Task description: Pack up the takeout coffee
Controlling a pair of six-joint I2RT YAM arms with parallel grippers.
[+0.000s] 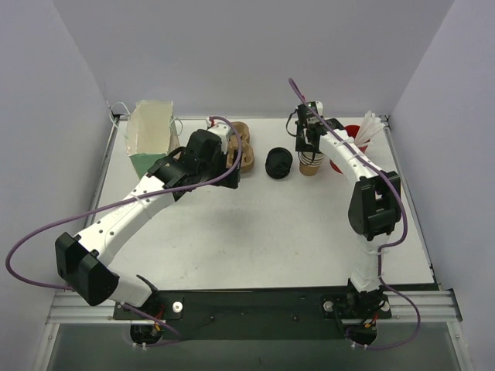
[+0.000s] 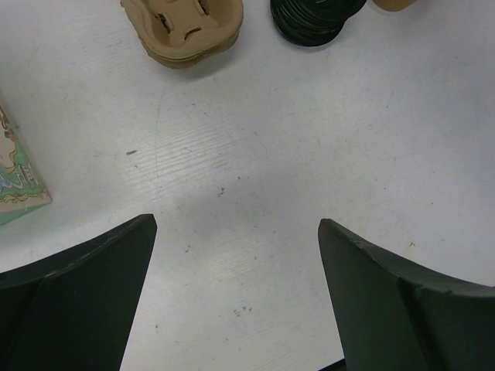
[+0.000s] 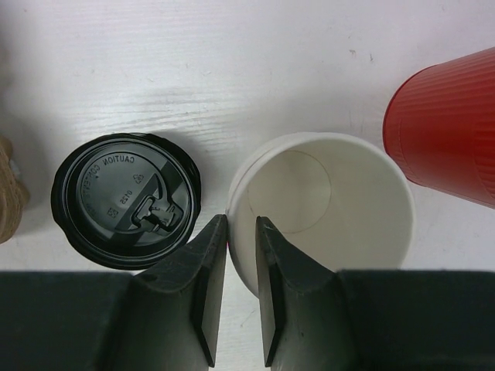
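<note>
Obs.: no lidded coffee shows in any view; what I have is its parts. The paper cup [image 3: 325, 193] stands lidless at centre-right of the right wrist view and right of centre, toward the top, in the overhead view. It is brown outside and matte white inside, with a rolled rim. My right fingers [image 3: 215, 239] stand at a narrow slot astride its left wall, one outside, one inside the mouth. Whether they grip the paper I cannot tell, nor whether this is one cup or the top of a nested stack. The black lids [image 3: 124, 197] sit just left of it, apart from the cup: glossy moulded plastic, with a sip tab and raised lettering on top. The red ribbed cup [image 3: 445, 131] is close on its right. My left fingers [image 2: 85, 301] hang spread wide over bare white desk [image 2: 255, 154], holding nothing; the pulp carriers [image 2: 186, 31] lie at the upper left of that view. Judgement: the cup is empty, so it should be very light and tippy, and the thin wall will likely ovalise or crease under a hard pinch. The rolled rim looks the stiffest part, so hold there, gently. A dented rim would probably spoil the lid's snap fit, and the smooth lining may slip.
</note>
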